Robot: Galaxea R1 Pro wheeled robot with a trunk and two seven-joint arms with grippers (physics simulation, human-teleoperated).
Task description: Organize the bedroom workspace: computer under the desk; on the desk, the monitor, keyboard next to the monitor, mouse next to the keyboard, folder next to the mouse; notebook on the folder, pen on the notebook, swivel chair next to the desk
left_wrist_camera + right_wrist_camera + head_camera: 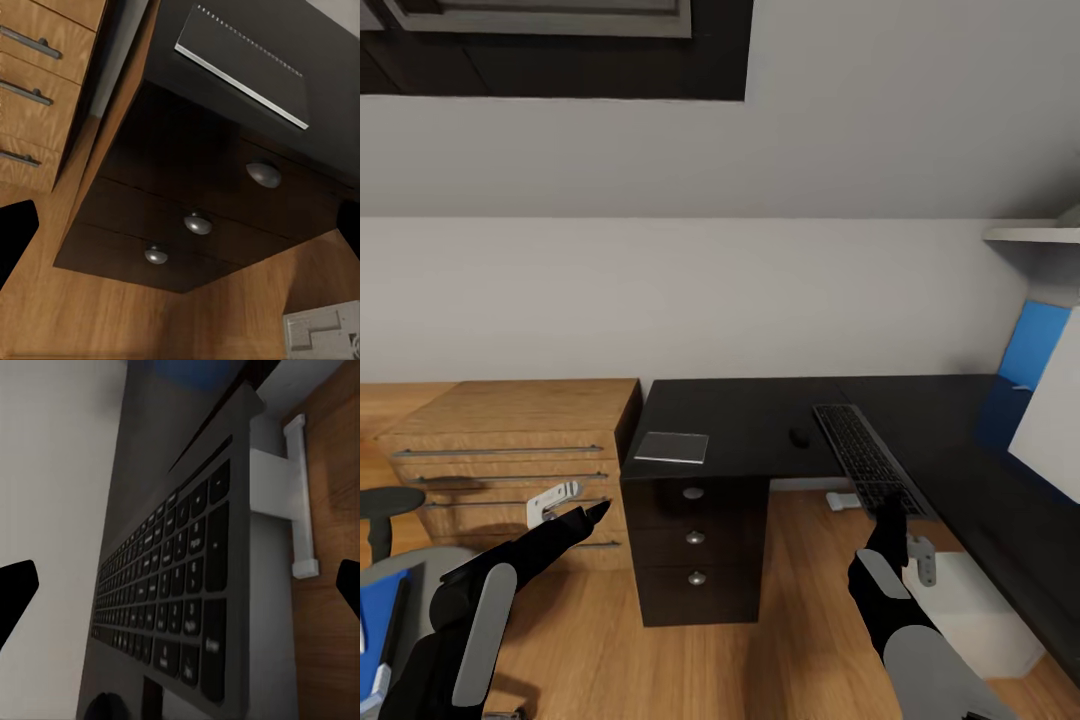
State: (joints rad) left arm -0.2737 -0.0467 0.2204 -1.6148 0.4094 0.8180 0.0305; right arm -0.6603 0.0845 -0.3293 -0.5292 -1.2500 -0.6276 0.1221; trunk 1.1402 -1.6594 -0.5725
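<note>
The keyboard [868, 460] is lying on the black surface [750, 420], one end hanging over the near edge, just ahead of the right gripper [180, 585]. Its fingers [15, 592] are standing wide apart and holding nothing. The mouse [799, 436] is sitting just beside the keyboard, the notebook [672, 446] further off. The left gripper [585, 515] is hovering before the drawers [199, 223], fingers also spread. For a good grip, I think the right fingers should be closing across the overhanging end, keeping level and avoiding the mouse.
</note>
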